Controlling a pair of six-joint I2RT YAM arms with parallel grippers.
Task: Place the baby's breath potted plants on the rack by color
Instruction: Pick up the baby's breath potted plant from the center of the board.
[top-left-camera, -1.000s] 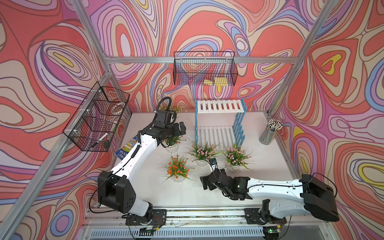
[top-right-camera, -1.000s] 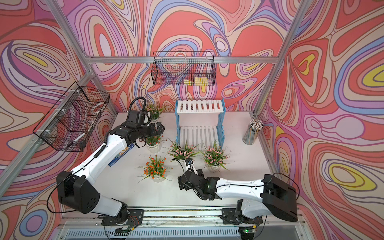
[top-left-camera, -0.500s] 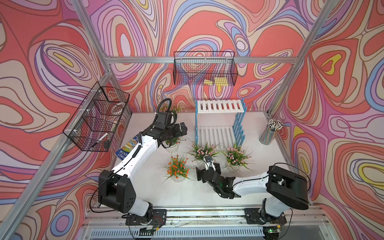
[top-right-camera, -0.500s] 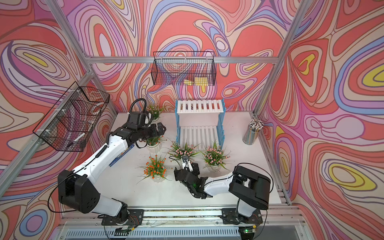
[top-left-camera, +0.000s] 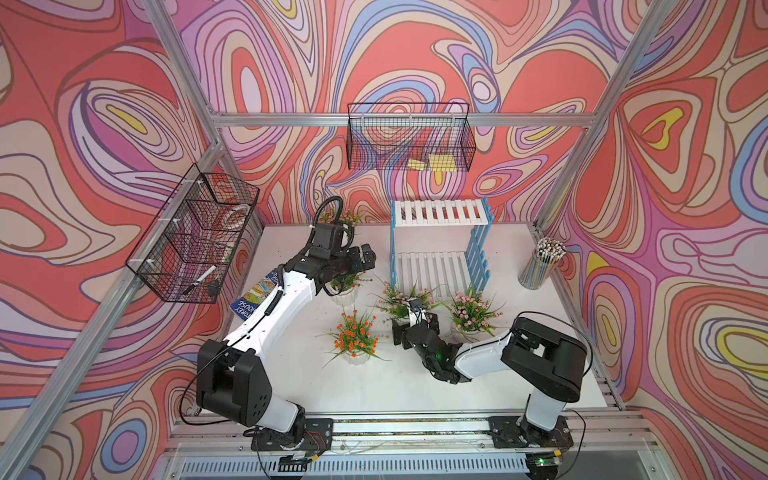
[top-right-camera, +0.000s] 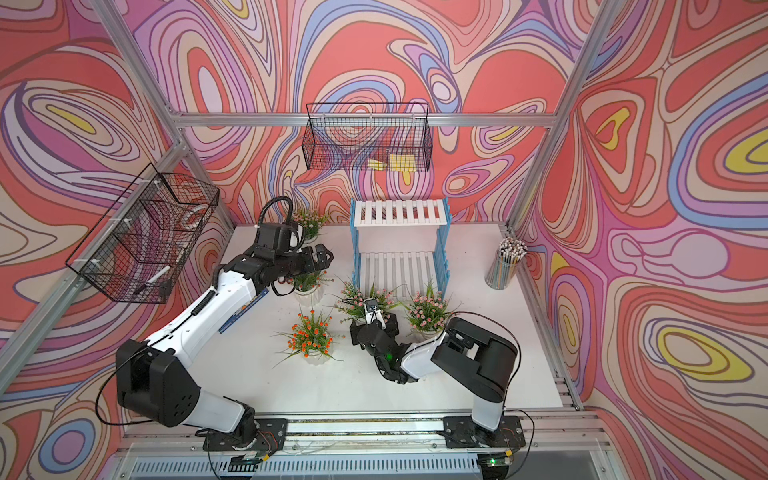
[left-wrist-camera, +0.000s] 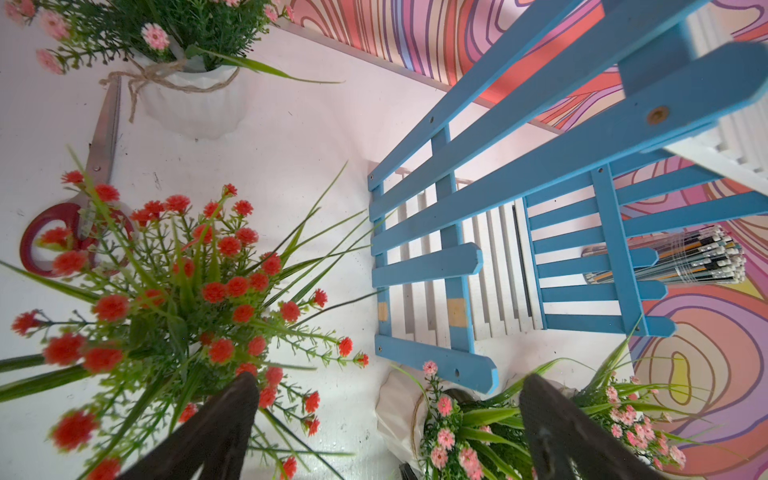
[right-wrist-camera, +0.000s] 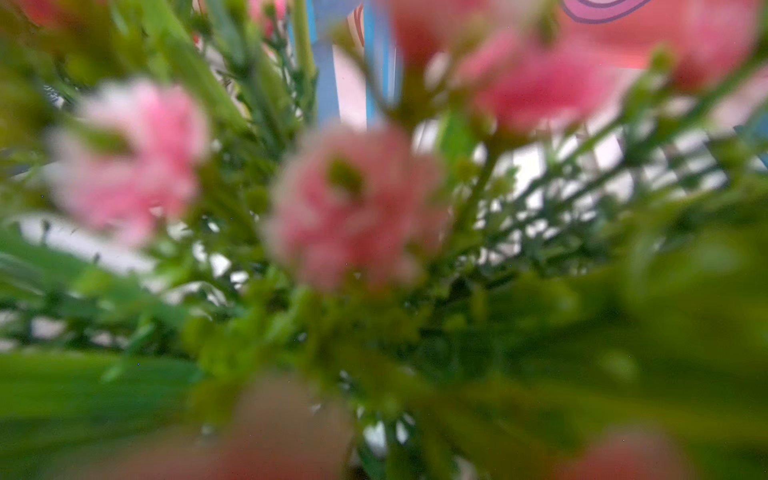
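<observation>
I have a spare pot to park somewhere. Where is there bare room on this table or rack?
Both shelves of the rack are bare. So is the table between rack and pencil cup, and its front strip. Crowded: before the rack, among the pink-flowered plants and an orange-flowered plant.

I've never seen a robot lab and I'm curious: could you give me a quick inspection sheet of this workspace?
Surface: white table, no spills seen.
Job's things: rack empty; pink plants and orange plants all on the table.
Clutter: scissors, booklet, pencil cup.
Grippers: left gripper open by an orange plant; right gripper open at a pink plant's pot.
Cables: black hose loops above the left wrist.
Surroundings: wire baskets, swirl-patterned walls.
</observation>
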